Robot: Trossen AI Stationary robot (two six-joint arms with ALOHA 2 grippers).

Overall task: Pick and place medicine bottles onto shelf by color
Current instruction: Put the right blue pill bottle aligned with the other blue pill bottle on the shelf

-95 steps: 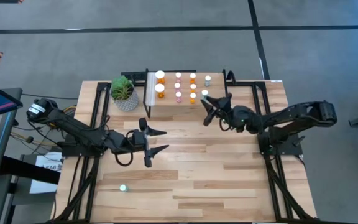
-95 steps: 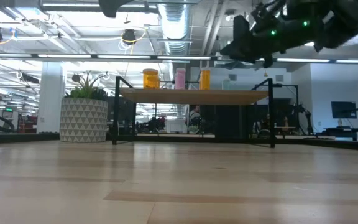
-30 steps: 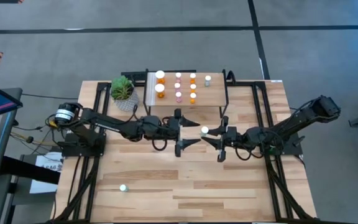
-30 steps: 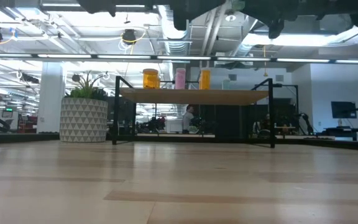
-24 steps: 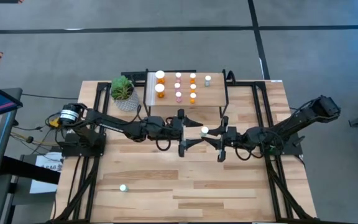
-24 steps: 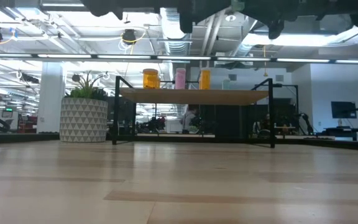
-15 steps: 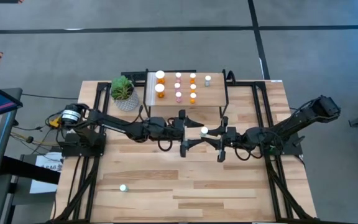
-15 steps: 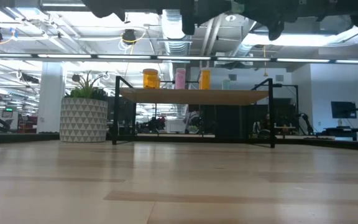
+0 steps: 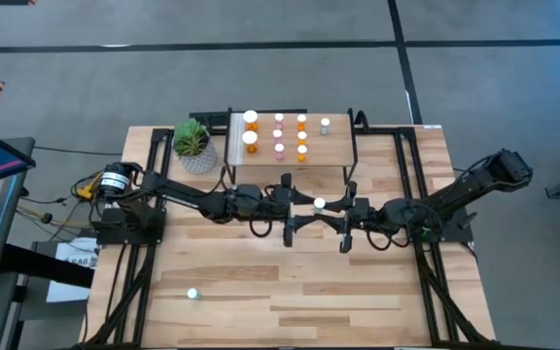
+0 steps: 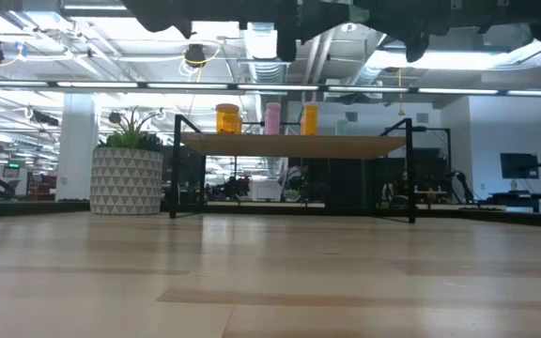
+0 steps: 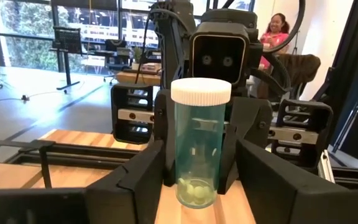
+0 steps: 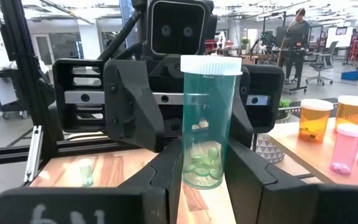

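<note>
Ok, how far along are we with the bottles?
Done: orange and pink bottles stand in rows on the shelf, with a shelved teal bottle beside them. In hand: the right gripper grips the held teal bottle over the table in front of the shelf, and the left gripper faces it. Left: shelving that one, then the loose bottle on the table, left arm's side.

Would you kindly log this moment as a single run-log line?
phase: handover above table | teal bottle: upright, in right gripper | left gripper: fingers around bottle | shelf: orange, pink, teal bottles
</note>
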